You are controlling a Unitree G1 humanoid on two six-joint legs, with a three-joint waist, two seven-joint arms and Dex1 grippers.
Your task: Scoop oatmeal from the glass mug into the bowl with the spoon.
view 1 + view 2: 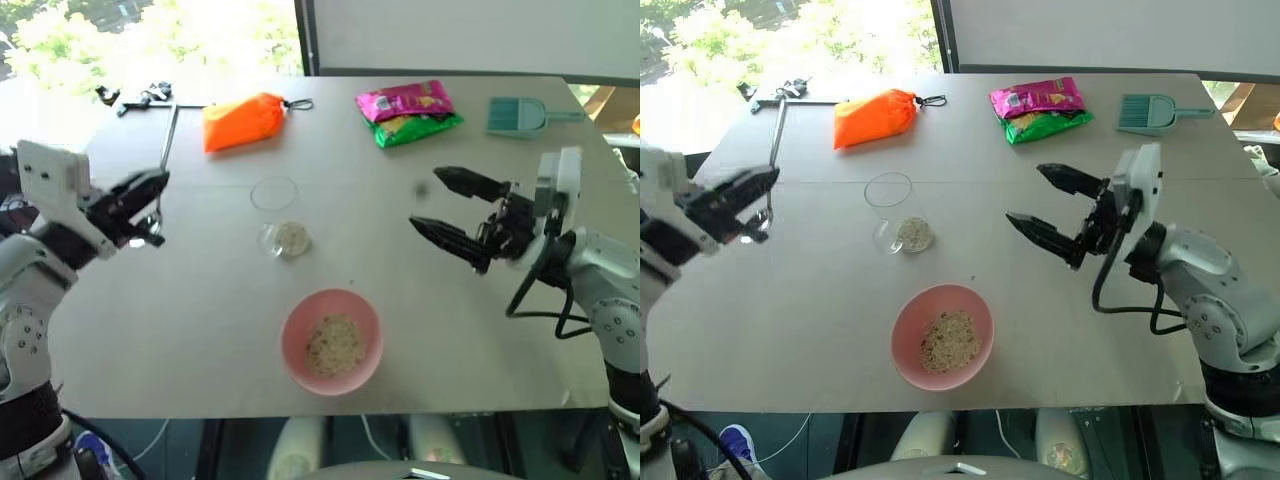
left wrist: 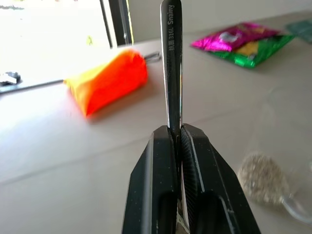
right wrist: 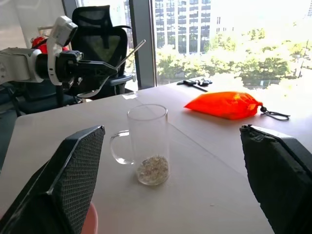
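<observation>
- Oatmeal (image 1: 913,233) sits as a thin layer at the bottom of the glass mug (image 3: 147,144), mid-table, upright, handle toward the robot's left; more oatmeal (image 1: 948,340) already lies in the pink bowl (image 1: 905,345), which stands nearer the robot, apart from the mug.
- Left gripper (image 2: 179,139) is clamped tight on the spoon (image 2: 171,68), pinching the handle low down; long shaft sticks up past the fingers, spoon's oval end hangs on the near side, held off the table on the robot's left.
- Right gripper (image 1: 1045,203) is spread wide, nothing in it, hovering right of the mug, fingers aimed at it.
- Step in hand, my read: spoon picked up, mug not yet steadied, no scoop under way.
- Risk: grip is a thin pinch on slick metal, so spoon could swivel or slip when it digs.
- Risk: mug is narrow and tall and the oatmeal very low; spoon must go in steep, and rim contact could tip or push the mug if the right gripper does not hold it.
- Risk: flakes are loose and could spill on the table in the gap between mug and bowl.
- Risk: glass is clear, so the right gripper may misjudge the wall and knock it.
- Around: orange pouch (image 1: 875,116), pink-green snack bag (image 1: 1040,108) and teal dustpan (image 1: 1150,113) along the far side, dark small tools (image 1: 140,97) at the far left corner; all well apart.
- Nothing stands between either gripper and the mug.
</observation>
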